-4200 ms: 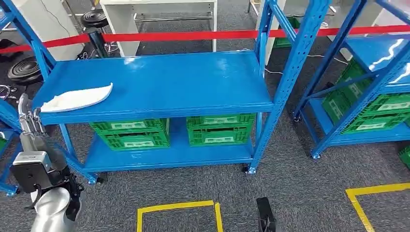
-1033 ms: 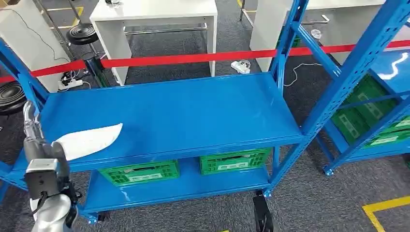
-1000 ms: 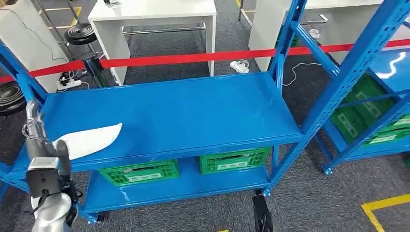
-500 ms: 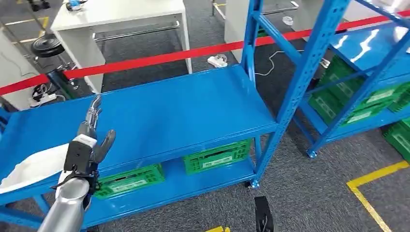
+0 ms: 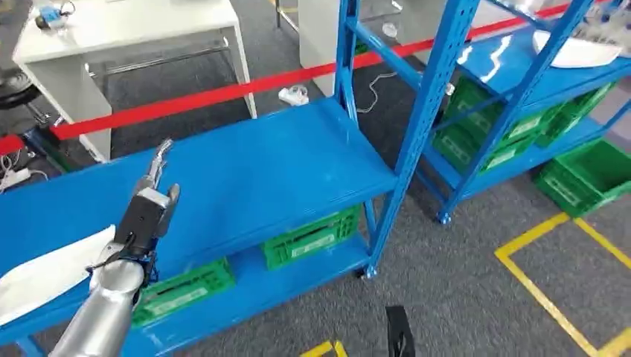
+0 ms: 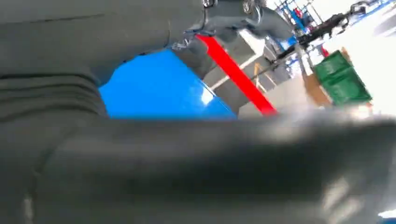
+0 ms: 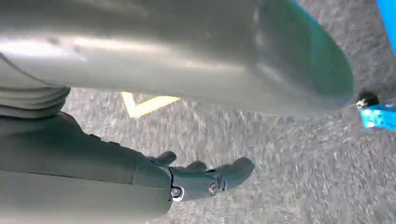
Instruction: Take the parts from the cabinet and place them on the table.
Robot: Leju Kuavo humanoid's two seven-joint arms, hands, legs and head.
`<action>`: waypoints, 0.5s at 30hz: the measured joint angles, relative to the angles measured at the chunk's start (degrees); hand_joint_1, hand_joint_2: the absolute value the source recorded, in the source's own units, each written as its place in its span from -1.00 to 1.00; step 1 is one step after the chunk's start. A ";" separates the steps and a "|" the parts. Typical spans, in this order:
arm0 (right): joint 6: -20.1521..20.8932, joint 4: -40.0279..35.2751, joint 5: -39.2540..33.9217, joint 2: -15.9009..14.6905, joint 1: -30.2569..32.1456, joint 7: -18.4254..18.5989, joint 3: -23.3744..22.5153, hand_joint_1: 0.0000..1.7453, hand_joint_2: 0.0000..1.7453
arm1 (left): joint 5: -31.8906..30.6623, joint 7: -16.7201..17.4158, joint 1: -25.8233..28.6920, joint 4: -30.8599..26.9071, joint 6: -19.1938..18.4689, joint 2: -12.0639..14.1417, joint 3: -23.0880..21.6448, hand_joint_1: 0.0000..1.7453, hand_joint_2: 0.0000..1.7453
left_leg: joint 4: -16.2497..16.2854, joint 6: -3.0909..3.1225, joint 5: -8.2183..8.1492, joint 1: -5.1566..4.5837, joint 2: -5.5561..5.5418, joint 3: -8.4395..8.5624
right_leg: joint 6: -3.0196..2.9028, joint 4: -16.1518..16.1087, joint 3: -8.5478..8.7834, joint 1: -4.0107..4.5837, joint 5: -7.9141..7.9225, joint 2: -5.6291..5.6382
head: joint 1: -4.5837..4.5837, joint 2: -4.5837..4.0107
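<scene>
Over the near shelf: the left hand (image 5: 145, 212) hung above the blue shelf (image 5: 245, 175), fingers stretched out and holding nothing.
Right hand: the right hand (image 7: 196, 179) hung low over the carpet (image 7: 280, 154), fingers loosely apart and empty.
Part: a white part (image 5: 52, 271) lay flat at the shelf's front edge, just beside the left arm, touched by neither hand.
Risk, reach: the part sat behind the outstretched left hand, near the forearm; a forward reach would likely pass it.
Risk, edge: lying so close to the lip, it could probably be swept off by the arm and drop to the floor.
Risk, grip: it looked thin and flat, so fingers might slide over it instead of getting under.
Risk, frame: a blue post (image 5: 417, 126) stood close on the right; a wide swing could strike it.
Surface: glossy blue metal, likely slippery; green crates (image 5: 309, 236) sat on the level below.
Room: grey carpet with yellow tape (image 5: 547, 286), a red barrier band (image 5: 223, 91), a white worktop (image 5: 126, 30) beyond, a second rack (image 5: 521, 67) carrying another white part (image 5: 577, 52).
</scene>
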 joint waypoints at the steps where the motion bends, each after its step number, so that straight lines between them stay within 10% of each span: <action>1: -0.15 0.00 -0.02 -0.02 0.10 0.18 -0.04 -1.00 -1.00 | -0.17 0.13 0.05 0.24 0.33 0.00 -0.06 -1.00 1.00 | 0.16 0.23 -0.03 -0.01 0.02 -0.05 | 0.84 -0.18 0.17 -0.08 -0.13 -0.01 | -0.02 0.00; 9: -0.28 0.00 -0.20 -0.02 0.11 1.75 -0.55 -1.00 -1.00 | -6.58 4.09 0.00 2.93 11.81 0.22 -0.59 -1.00 1.00 | 0.94 0.93 0.04 -0.09 -0.28 -0.64 | 1.16 -0.25 0.18 -0.11 0.08 -0.67 | 0.00 0.00; 15: -0.28 0.00 -0.20 -0.02 0.10 1.75 -0.94 -1.00 -1.00 | -7.21 4.41 -0.10 4.26 12.54 0.66 -1.03 -1.00 1.00 | 0.95 0.93 0.04 -0.11 -0.29 -0.63 | 1.29 -0.25 0.16 -0.11 0.06 -0.70 | -0.02 0.00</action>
